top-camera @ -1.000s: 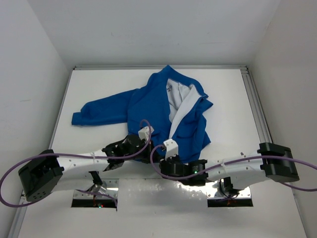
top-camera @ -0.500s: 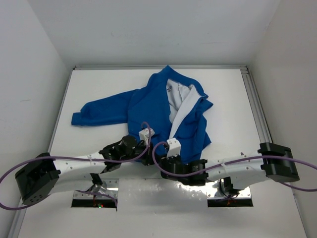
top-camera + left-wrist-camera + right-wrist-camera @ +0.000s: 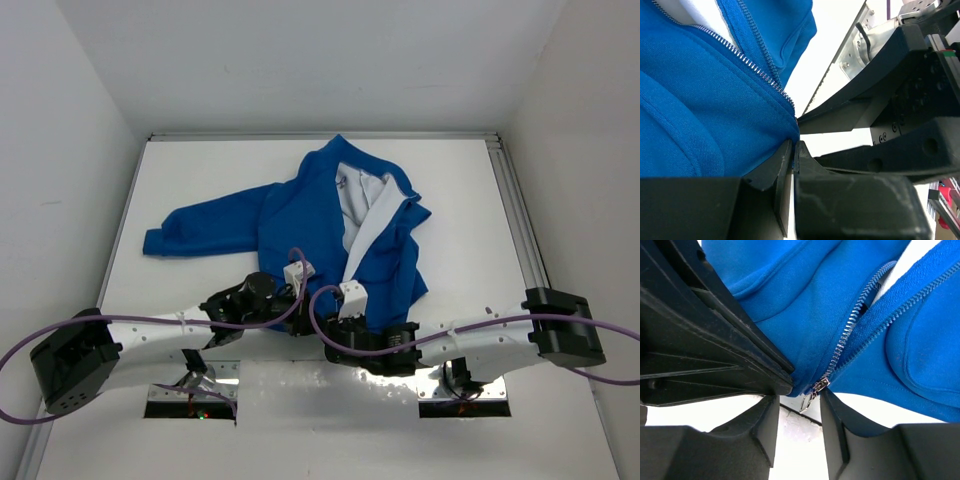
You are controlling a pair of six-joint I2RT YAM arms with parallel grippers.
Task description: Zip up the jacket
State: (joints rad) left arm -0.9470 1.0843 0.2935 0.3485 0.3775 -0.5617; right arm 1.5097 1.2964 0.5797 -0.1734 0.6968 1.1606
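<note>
This looks like a robot lab. Plain white walls (image 3: 300,60) box in a white table (image 3: 200,170). Two robot arms (image 3: 490,338) with purple cables (image 3: 150,319) are bolted on it.

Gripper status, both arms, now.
Left gripper: closed on the jacket hem by the zipper's bottom end.
Right gripper: open, fingers either side of the zipper pull, not gripping it.

The bright blue jacket (image 3: 290,215) lies flat, front up and mostly open so its white lining (image 3: 362,205) shows (one long sleeve (image 3: 200,228) stretches leftward), its zipper (image 3: 850,325) joined only at the near hem, where the small metal pull (image 3: 808,400) dangles.
</note>
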